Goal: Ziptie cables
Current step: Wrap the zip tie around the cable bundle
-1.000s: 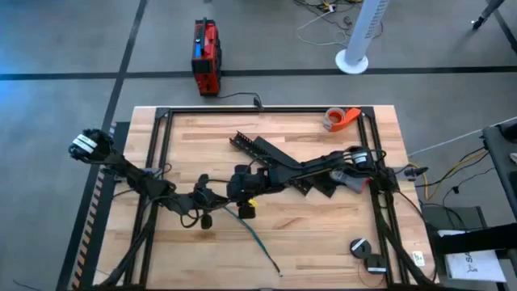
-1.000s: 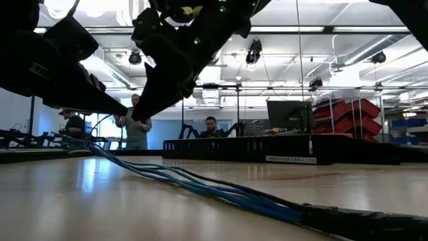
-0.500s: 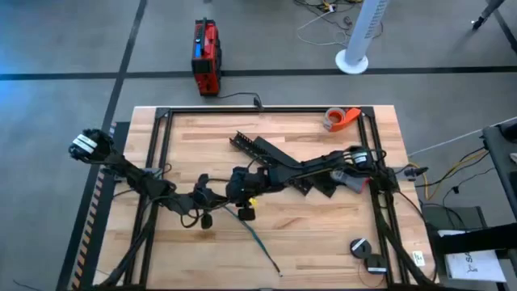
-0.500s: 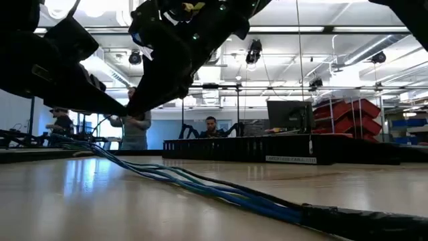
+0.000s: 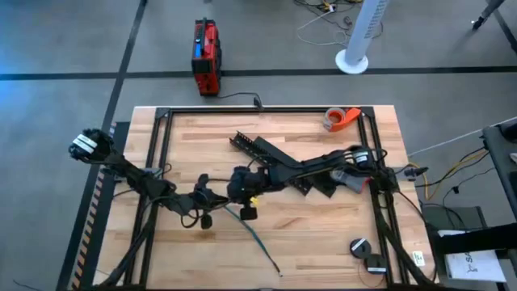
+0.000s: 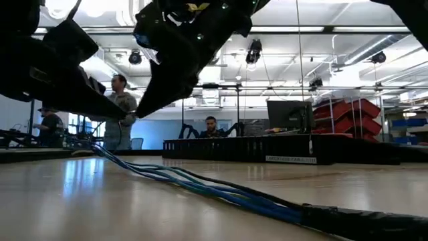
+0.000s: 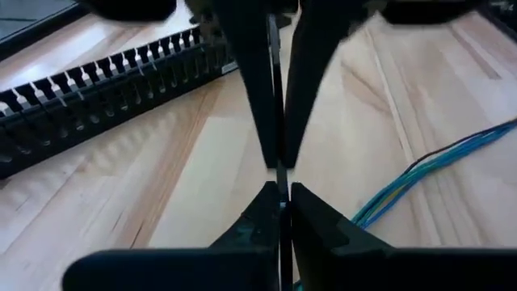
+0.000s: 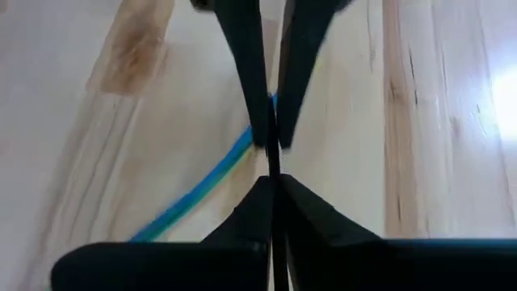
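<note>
Little is changed on the bench (image 5: 339,234) since a second ago; only the people behind it in the low view are shifted. Both grippers are held close together at mid-bench, the left gripper (image 5: 212,196) beside the right gripper (image 5: 242,183). In each wrist view the jaws are seen pressed together around a thin dark strip. The cables (image 5: 257,240) lie toward the bench's near edge. The slotted rail (image 7: 97,105) is shown clearly in the left wrist view. No writing can be read.

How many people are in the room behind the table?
3: a standing person left of centre, a second person at far left, a seated person near the middle. Others may be hidden.
</note>
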Motion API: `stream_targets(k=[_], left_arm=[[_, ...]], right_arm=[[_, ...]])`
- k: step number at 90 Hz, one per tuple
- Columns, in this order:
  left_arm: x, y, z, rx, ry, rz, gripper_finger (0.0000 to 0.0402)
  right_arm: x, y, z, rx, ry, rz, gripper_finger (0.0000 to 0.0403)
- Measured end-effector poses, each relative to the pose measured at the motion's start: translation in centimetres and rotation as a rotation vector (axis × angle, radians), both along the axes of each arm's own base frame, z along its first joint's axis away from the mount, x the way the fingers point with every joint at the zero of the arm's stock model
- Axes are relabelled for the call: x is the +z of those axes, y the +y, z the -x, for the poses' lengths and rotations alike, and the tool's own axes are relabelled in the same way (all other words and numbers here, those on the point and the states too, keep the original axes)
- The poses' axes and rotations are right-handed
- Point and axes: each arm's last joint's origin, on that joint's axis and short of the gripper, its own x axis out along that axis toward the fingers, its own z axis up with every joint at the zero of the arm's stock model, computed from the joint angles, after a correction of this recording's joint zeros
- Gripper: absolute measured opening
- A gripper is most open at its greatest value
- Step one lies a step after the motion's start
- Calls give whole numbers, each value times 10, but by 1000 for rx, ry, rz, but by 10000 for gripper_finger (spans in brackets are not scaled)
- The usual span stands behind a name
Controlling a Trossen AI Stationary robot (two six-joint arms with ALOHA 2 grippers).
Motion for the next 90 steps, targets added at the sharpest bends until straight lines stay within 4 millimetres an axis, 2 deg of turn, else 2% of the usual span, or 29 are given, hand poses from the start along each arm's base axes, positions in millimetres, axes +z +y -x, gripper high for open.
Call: stream_targets(k=[21, 55, 66, 74, 82, 90], left_arm=[[-12, 1, 2, 27, 71, 16, 0], [-28, -1, 1, 50, 138, 24, 0], [-28, -1, 1, 46, 137, 20, 0], [-29, -1, 2, 38, 143, 13, 0], [-28, -1, 2, 38, 140, 14, 0], [-28, -1, 1, 35, 140, 9, 0]], right_arm=[[16, -3, 23, -12, 164, 48, 1], [65, 0, 65, -52, 317, 121, 1], [74, -1, 66, -83, 279, 121, 0], [75, 0, 57, -84, 193, 108, 4], [72, 1, 49, -68, 134, 104, 24], [63, 2, 39, -56, 89, 104, 61]])
